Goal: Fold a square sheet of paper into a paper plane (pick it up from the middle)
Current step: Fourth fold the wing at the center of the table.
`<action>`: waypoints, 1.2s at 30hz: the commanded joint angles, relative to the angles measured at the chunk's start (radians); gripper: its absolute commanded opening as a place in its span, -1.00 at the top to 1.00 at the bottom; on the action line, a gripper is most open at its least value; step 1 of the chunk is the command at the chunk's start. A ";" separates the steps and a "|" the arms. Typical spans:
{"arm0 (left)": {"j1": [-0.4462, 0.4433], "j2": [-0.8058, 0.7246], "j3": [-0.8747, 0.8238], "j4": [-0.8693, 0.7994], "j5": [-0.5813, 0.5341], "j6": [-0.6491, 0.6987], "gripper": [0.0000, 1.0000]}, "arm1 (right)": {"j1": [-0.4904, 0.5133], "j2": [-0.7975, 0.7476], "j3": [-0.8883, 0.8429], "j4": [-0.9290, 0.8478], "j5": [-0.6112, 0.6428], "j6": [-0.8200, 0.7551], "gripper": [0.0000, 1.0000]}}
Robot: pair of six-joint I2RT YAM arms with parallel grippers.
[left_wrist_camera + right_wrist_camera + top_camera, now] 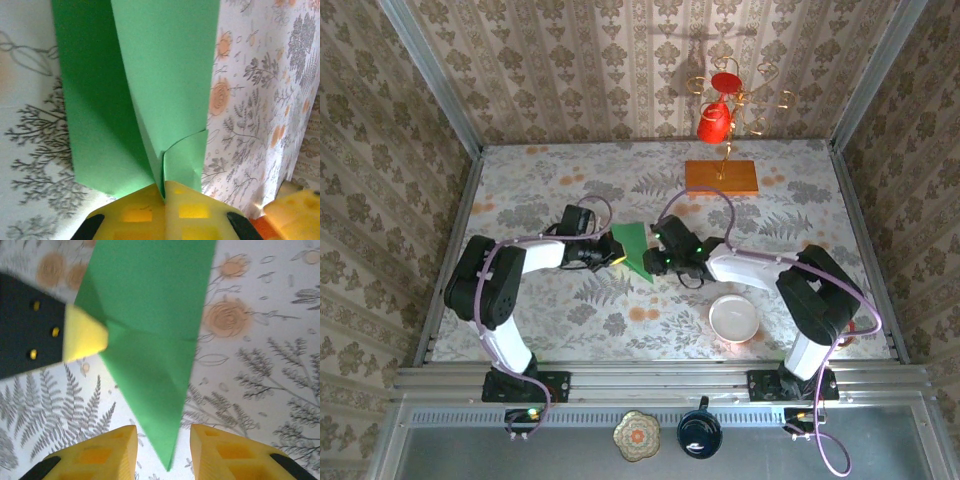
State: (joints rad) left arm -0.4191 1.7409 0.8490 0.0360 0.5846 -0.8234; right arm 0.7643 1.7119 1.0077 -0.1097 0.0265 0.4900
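We see the plane (165, 75) as thin matt green paper, sharply creased. At its end, the left claw (164, 192) looks like smooth yellow plastic. Under it, the tabletop (250, 100) looks matt, printed.

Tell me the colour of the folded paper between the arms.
The paper plane is plain bright green, best seen from the right wrist.

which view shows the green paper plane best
Right wrist: the paper plane is large and sharp there, showing its creases and its pointed tip, which lies between the fingers of the open right claw. Top external gives it whole but tiny between both claws. Left wrist is a close-up of layers pinched in the shut left claw, outline cropped.
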 commanded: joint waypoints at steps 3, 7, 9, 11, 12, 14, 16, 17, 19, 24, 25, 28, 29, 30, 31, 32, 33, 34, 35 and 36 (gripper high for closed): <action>-0.022 -0.046 0.062 -0.112 -0.086 -0.083 0.87 | 0.073 0.029 0.010 0.010 0.143 -0.166 0.27; -0.029 -0.041 0.089 -0.152 -0.085 -0.123 0.87 | 0.092 0.080 0.045 0.035 0.142 -0.188 0.27; -0.029 -0.038 0.100 -0.163 -0.083 -0.134 0.86 | 0.092 0.096 0.053 0.055 0.144 -0.188 0.27; -0.029 -0.037 0.105 -0.171 -0.084 -0.146 0.86 | 0.092 0.112 0.065 0.064 0.144 -0.193 0.28; -0.029 -0.035 0.105 -0.171 -0.081 -0.151 0.86 | 0.092 0.119 0.070 0.072 0.143 -0.194 0.28; -0.030 -0.033 0.105 -0.170 -0.078 -0.162 0.86 | 0.092 0.136 0.077 0.079 0.149 -0.197 0.28; -0.030 -0.035 0.104 -0.170 -0.077 -0.170 0.86 | 0.092 0.153 0.087 0.084 0.151 -0.199 0.29; -0.030 -0.035 0.103 -0.169 -0.077 -0.171 0.86 | 0.092 0.160 0.089 0.087 0.151 -0.199 0.29; -0.029 -0.033 0.102 -0.171 -0.075 -0.175 0.86 | 0.092 0.175 0.097 0.086 0.155 -0.201 0.30; -0.029 -0.033 0.100 -0.173 -0.066 -0.181 0.83 | 0.092 0.193 0.097 0.089 0.168 -0.202 0.37; -0.030 -0.031 0.100 -0.174 -0.065 -0.181 0.83 | 0.092 0.193 0.096 0.090 0.171 -0.203 0.37; -0.030 -0.029 0.103 -0.177 -0.063 -0.182 0.82 | 0.091 0.197 0.094 0.088 0.178 -0.203 0.38; -0.030 -0.029 0.103 -0.179 -0.062 -0.182 0.82 | 0.092 0.198 0.094 0.088 0.182 -0.202 0.38; -0.030 -0.028 0.102 -0.180 -0.063 -0.183 0.81 | 0.091 0.199 0.092 0.086 0.188 -0.202 0.38; -0.030 -0.027 0.105 -0.181 -0.062 -0.183 0.81 | 0.092 0.199 0.091 0.087 0.192 -0.202 0.38; -0.030 -0.026 0.105 -0.182 -0.062 -0.183 0.81 | 0.092 0.199 0.092 0.085 0.195 -0.204 0.38; -0.029 -0.026 0.104 -0.183 -0.060 -0.184 0.80 | 0.092 0.200 0.092 0.083 0.197 -0.206 0.39; -0.029 -0.026 0.105 -0.183 -0.059 -0.185 0.80 | 0.091 0.202 0.094 0.081 0.199 -0.208 0.41; -0.029 -0.026 0.105 -0.183 -0.059 -0.186 0.79 | 0.091 0.202 0.094 0.078 0.200 -0.211 0.42; -0.029 -0.026 0.105 -0.184 -0.059 -0.187 0.78 | 0.092 0.203 0.095 0.076 0.201 -0.213 0.44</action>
State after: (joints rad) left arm -0.4438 1.7134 0.9329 -0.1280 0.5156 -0.9958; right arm 0.8539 1.8908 1.0855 -0.0284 0.1852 0.2909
